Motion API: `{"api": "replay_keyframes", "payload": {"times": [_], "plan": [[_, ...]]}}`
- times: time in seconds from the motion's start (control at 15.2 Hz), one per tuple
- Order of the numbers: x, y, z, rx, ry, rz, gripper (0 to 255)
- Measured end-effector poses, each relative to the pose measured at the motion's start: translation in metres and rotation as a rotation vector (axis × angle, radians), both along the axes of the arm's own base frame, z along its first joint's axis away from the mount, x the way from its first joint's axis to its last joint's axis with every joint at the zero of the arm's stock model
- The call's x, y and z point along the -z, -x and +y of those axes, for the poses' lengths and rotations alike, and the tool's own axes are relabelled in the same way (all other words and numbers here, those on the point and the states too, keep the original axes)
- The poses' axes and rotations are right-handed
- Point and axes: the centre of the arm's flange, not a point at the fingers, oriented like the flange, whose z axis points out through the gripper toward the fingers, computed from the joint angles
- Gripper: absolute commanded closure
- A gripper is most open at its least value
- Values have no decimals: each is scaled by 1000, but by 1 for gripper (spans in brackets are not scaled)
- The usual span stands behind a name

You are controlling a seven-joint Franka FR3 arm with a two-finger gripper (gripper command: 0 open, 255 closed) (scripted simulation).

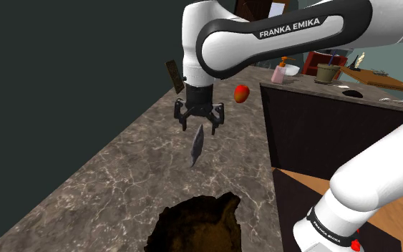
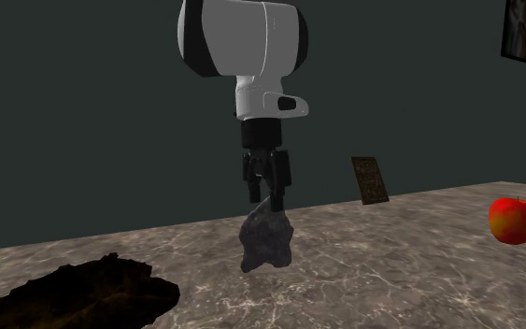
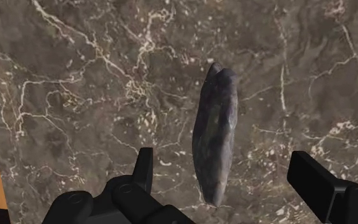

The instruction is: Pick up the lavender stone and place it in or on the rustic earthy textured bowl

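Note:
The stone is a thin, dark grey-purple slab standing on its edge, just below my gripper. In the wrist view the stone lies between my two fingers, and neither finger touches it; my gripper is open. From the second exterior view my gripper hangs straight down over the stone. I cannot tell whether the stone rests on the marble counter. The rough dark brown bowl sits near the counter's front edge, closer to my stand than the stone; the bowl is at that view's lower left.
A red apple lies on the counter beyond my gripper; the apple is at the second exterior view's right. A small framed picture leans on the dark wall. A dark cabinet borders the counter at the shoulder view's right.

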Motion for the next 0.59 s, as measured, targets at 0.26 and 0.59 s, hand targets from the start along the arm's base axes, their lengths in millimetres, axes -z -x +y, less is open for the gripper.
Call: {"api": "replay_keyframes", "payload": {"times": [0.26,0.59], "plan": [[-1,0,0,0,0,-1,255],[-1,0,0,0,0,-1,255]]}}
